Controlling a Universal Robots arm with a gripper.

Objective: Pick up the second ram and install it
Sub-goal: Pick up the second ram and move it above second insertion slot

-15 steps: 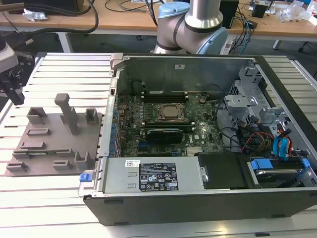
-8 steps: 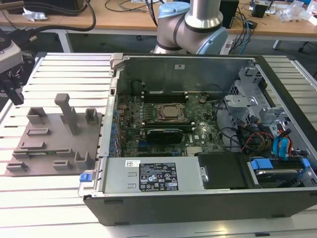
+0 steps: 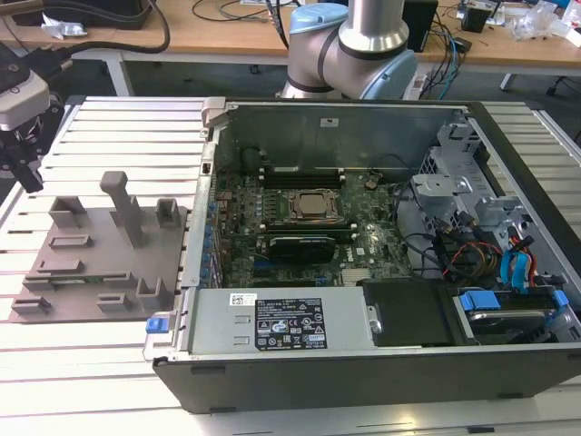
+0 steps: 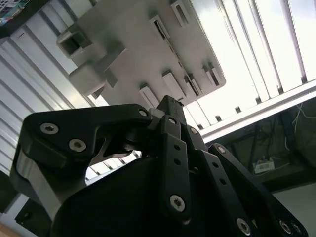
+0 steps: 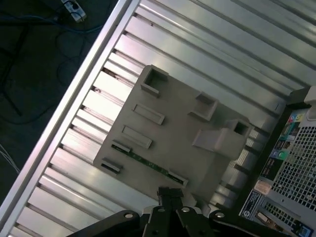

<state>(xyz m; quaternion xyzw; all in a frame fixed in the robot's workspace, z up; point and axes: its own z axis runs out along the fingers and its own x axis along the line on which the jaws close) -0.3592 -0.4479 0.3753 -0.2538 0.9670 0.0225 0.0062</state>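
On the slotted metal bench sat an open computer case, its lid off and its green motherboard exposed. The square CPU socket lay near the middle of the board. Just beside the case, toward the exterior view's left, a grey plastic fixture plate with raised blocks and one tall post lay flat on the bench.

The second ram rested in the fixture plate. In the first wrist view it appeared as a long, thin green strip standing on edge between two small grey blocks, along the side of the plate closest to the camera. Nothing was touching it.

The black claw hung at the far edge of the exterior view's left, above the bench, beside the plate and clear of it. Both wrist views looked down along it toward the plate. In the first wrist view the claw had its fingertips drawn together, and it hovered over the plate's edge near the green stick. In the second wrist view the claw showed the same: clenched, with nothing between the tips.

The base of the arm stood behind the case, at the back of the bench.
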